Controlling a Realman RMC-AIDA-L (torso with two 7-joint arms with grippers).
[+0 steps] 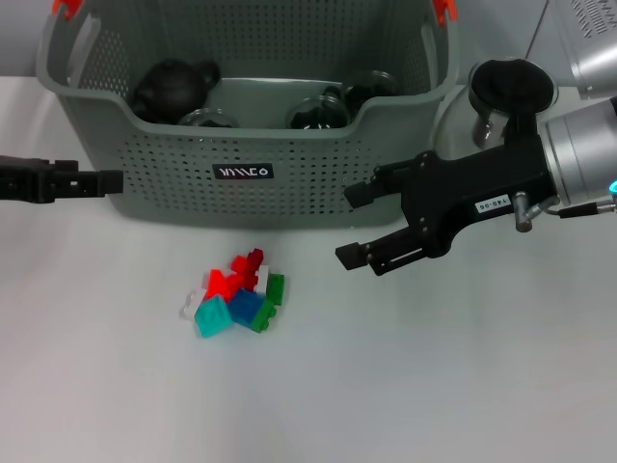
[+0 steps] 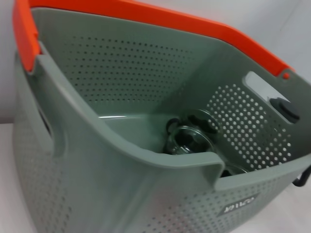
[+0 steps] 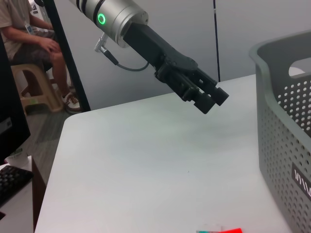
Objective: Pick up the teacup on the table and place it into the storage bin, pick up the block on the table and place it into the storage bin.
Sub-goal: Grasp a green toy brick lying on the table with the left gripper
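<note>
The block [image 1: 236, 297] is really a small cluster of coloured bricks, red, teal, blue, green and white, lying on the white table [image 1: 434, 386] just in front of the storage bin [image 1: 241, 154]. The teacups appear to be in the bin already: a dark teapot-like vessel [image 1: 174, 87] and glassy cups [image 1: 318, 111] sit on its floor, though the perforated wall hides part of them, so I cannot be sure that none is left out.

The right gripper [image 1: 359, 224] hovers above the table, to the right of the cluster and slightly nearer the bin's front wall. Its two black fingers stand well apart and hold nothing. The cluster's long axis runs roughly left to right across the table, so the gripper must travel leftward and down to straddle it.

The left gripper [image 1: 106, 183] sits at the bin's left end, off the table; its fingers are wide apart, empty. Both lie at a similar distance, but the right one is the readier.
</note>
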